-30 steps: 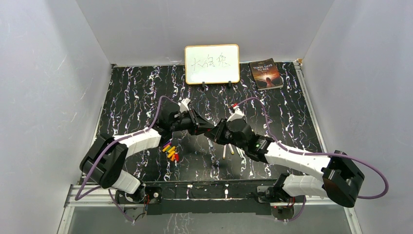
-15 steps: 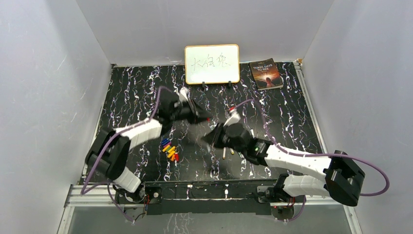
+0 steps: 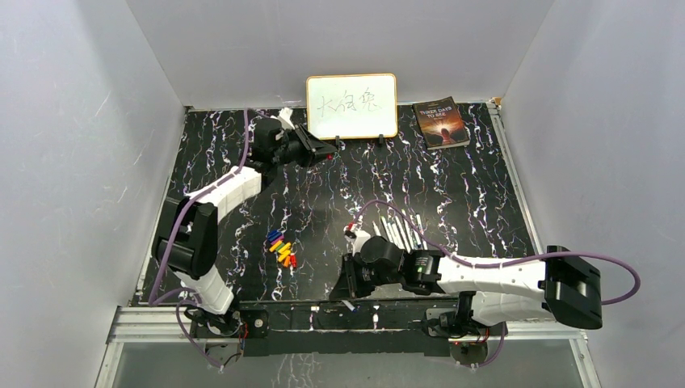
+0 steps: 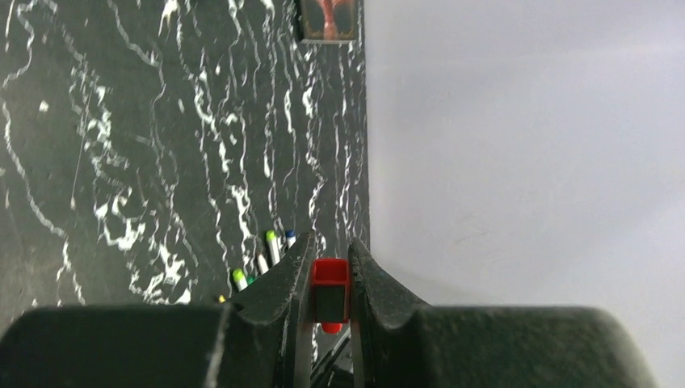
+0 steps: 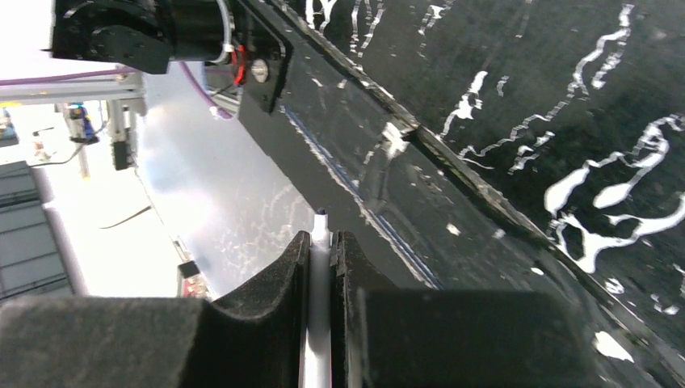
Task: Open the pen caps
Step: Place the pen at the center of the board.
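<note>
So, nearly done imo: left pincer (image 4: 329, 252) gripped a red cap (image 4: 329, 279), right pincer (image 5: 321, 238) a bare pen (image 5: 320, 323), well apart. Loose caps (image 3: 281, 249) lay left of right pincer, other pens (image 3: 400, 230) just past it, none capped afaict.

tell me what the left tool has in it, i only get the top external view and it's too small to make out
observer: the left tool is shut on a red cap, pinched between its jaws.
operator: and the right one, anything in it
observer: the right tool is shut on a thin white pen barrel that pokes out past the jaws.
operator: what about the loose ones lying by the right arm, capped or not
observer: the left wrist view shows several of those pens with bare green and blue tips.
</note>
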Robot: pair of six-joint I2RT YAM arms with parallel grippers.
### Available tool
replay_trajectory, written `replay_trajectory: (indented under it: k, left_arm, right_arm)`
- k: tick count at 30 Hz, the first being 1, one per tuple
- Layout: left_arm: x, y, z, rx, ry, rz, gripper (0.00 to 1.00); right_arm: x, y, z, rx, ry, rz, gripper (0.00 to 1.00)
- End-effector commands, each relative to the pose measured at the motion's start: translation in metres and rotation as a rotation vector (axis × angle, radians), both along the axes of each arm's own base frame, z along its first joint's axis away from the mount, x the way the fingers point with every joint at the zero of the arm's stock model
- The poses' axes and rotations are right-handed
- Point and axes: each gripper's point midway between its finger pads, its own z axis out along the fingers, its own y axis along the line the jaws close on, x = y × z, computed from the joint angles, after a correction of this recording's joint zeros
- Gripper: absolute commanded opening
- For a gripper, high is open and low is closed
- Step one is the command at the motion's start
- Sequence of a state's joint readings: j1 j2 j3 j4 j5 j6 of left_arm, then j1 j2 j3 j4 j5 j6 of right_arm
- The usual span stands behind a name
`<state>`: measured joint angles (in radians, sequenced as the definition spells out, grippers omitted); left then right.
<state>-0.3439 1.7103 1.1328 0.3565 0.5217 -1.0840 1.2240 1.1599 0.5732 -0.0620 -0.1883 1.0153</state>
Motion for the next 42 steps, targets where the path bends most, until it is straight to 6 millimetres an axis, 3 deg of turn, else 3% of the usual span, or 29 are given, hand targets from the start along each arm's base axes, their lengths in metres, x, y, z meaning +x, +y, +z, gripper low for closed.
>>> replay_trajectory:
  k: [1, 8, 13, 18, 23, 30, 42]
  left_arm:
    - [-0.037, 0.006, 0.025, 0.023, -0.039, -0.072, 0.0]
    - [-0.092, 0.024, 0.028, 0.09, -0.012, -0.126, 0.0]
    - [-0.127, 0.035, 0.023, 0.103, 0.013, -0.146, 0.0]
    - [-0.149, 0.042, 0.012, 0.113, 0.038, -0.155, 0.0]
    - [-0.161, 0.046, 0.004, 0.107, 0.058, -0.157, 0.0]
    - [-0.167, 0.047, 0.001, 0.099, 0.067, -0.157, 0.0]
    - [-0.171, 0.048, -0.006, 0.096, 0.085, -0.159, 0.0]
  right_arm:
    - [0.011, 0.0, 0.023, -0.005, -0.087, -0.019, 0.0]
    - [0.048, -0.024, 0.03, -0.111, -0.191, -0.139, 0.0]
    - [0.09, -0.051, 0.033, -0.225, -0.279, -0.301, 0.0]
    - [0.131, -0.079, 0.025, -0.359, -0.349, -0.474, 0.0]
    - [0.161, -0.099, 0.011, -0.465, -0.4, -0.599, 0.0]
    - [0.192, -0.104, -0.004, -0.543, -0.449, -0.642, 0.0]
    - [0.205, -0.087, -0.036, -0.577, -0.427, -0.594, 0.0]
